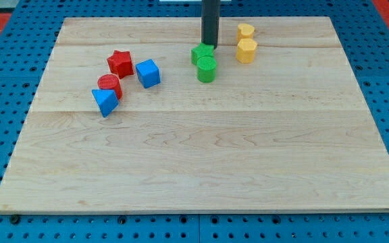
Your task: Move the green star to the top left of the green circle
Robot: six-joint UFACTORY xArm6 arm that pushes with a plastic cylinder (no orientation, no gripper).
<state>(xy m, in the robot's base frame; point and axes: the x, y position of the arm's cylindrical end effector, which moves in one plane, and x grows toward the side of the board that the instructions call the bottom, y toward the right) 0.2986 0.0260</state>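
- The green star [202,52] sits touching the green circle [206,69], just above it and slightly toward the view's left.
- The task looks nearly finished; perhaps a small leftward nudge remains.
- My tip [209,43] rests at the star's upper right edge, apparently touching; there is no pincer, only a bare rod.
- Left of the circle, open board [194,169] runs to the blue cube [148,73]; the yellow blocks [246,50] stand near on its right.
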